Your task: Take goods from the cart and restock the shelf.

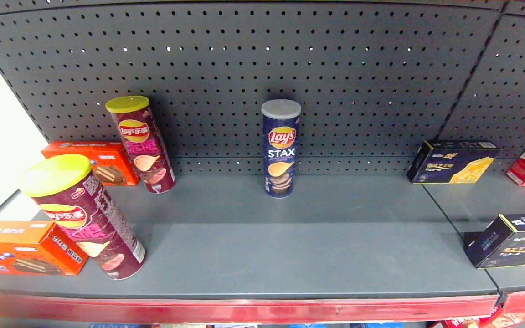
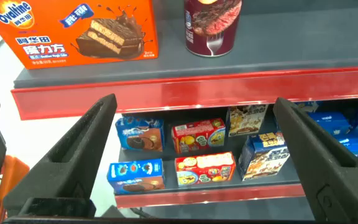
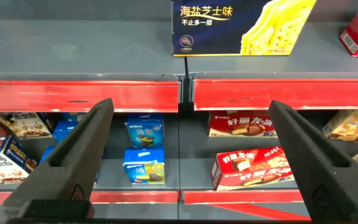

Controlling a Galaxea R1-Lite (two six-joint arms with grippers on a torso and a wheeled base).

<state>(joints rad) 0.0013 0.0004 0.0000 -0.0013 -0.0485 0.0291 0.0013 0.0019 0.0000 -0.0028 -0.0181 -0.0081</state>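
Shelf edge (image 2: 48, 99) beyond wide-spread left claw (image 2: 194, 102)

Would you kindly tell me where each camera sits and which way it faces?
Head view: on the robot's head, looking forward and down onto the grey shelf.
Left wrist view: on the left wrist, facing the shelf front and lower shelves, past the open left gripper.
Right wrist view: on the right wrist, facing the shelf front farther right, past the open right gripper.
Shared: head and left wrist views show the front orange box and maroon can; head and right wrist views the dark box.
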